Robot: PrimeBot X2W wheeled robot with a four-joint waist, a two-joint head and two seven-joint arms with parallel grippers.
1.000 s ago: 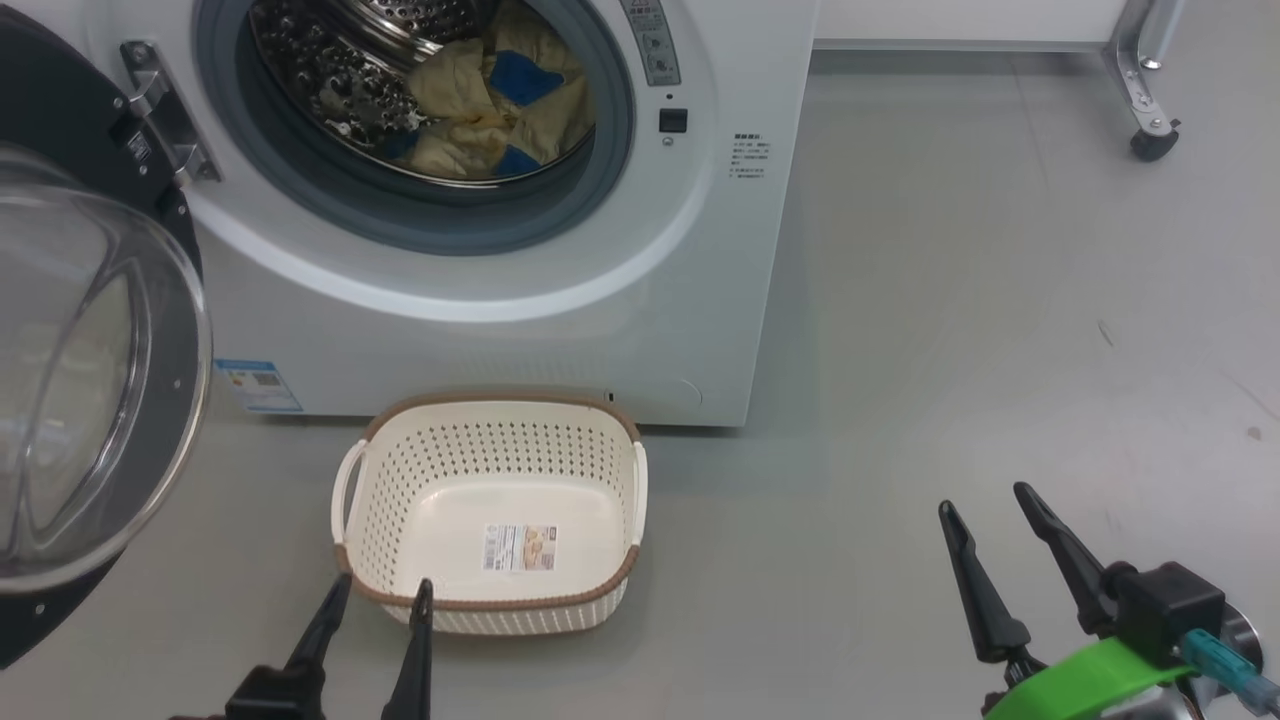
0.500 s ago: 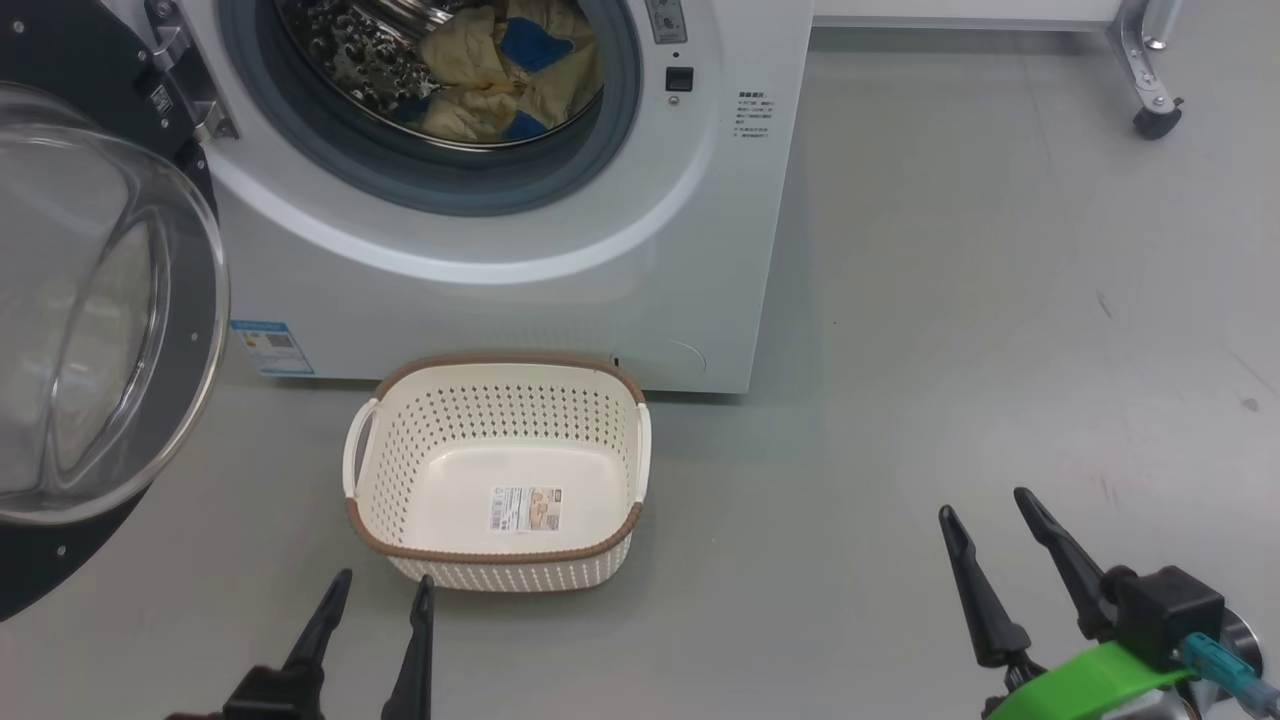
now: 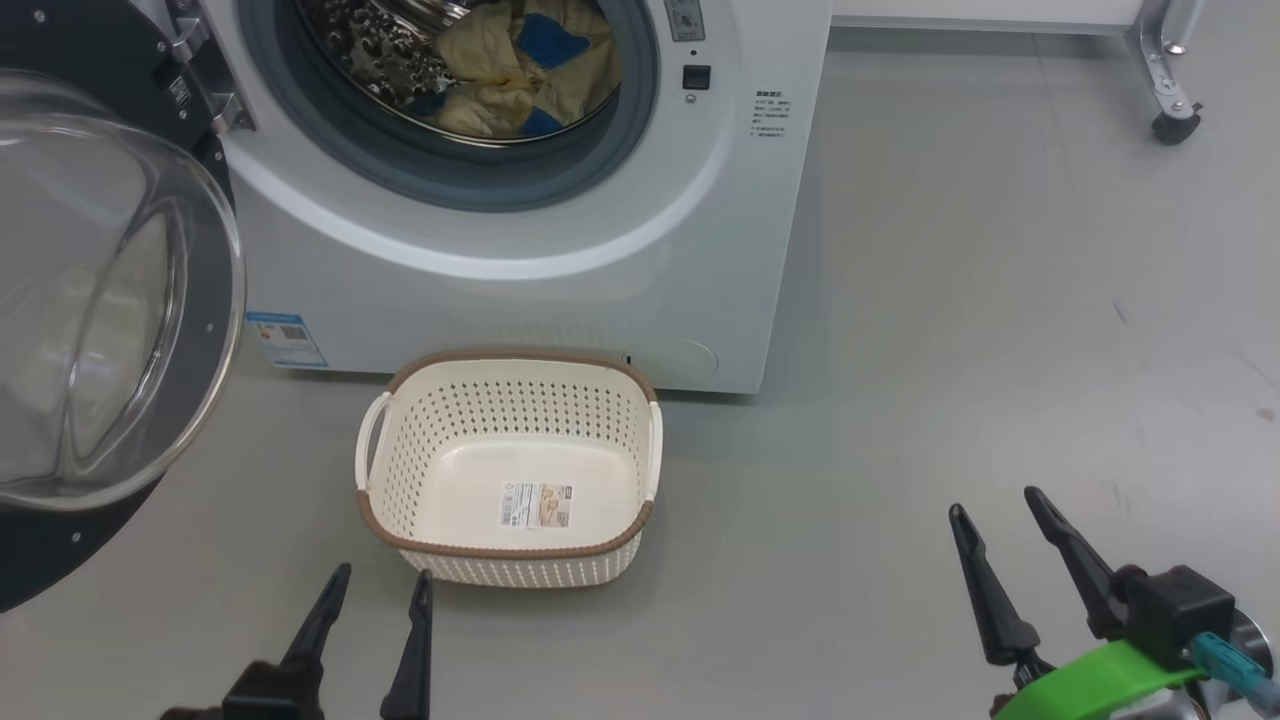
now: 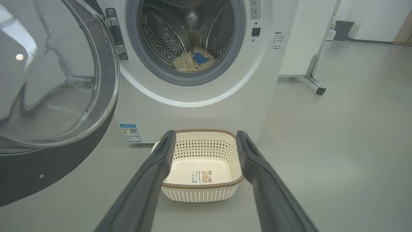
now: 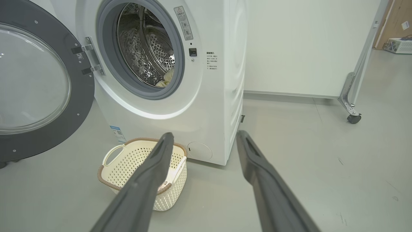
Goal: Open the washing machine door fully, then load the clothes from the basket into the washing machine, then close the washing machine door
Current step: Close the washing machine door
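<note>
**Clothes in the drum, door swung wide, both grippers free**

The washing machine [image 3: 560, 290] stands on the grey floor [image 3: 950, 300] with its round opening facing the robot. The washing machine door [image 3: 100, 300] hangs open on its hinge at the left of the opening. It is swung well out, and in the head view its glass bowl bulges toward the right.

The clothes [image 3: 520, 70] lie as a crumpled cream-yellow heap with blue patches at the bottom of the steel drum, behind the grey gasket. The heap has no clear long axis. It is well apart from both grippers.

The basket [image 3: 500, 420] sits upright on the floor just in front of the machine's base, mouth up, with the label sticker [image 3: 537, 505] showing on its base. Its long axis runs side to side, parallel to the machine's front, with a white handle at each end.

The left gripper [image 3: 385, 572] hovers near the basket's near rim, pointing toward the machine. Its jaws are parted and grasp nothing. In the left wrist view the basket [image 4: 201, 151] lies ahead, framed between them.

The right gripper [image 3: 995, 501] is well off to the basket's right above bare floor, its jaws likewise spread and holding nothing.
</note>
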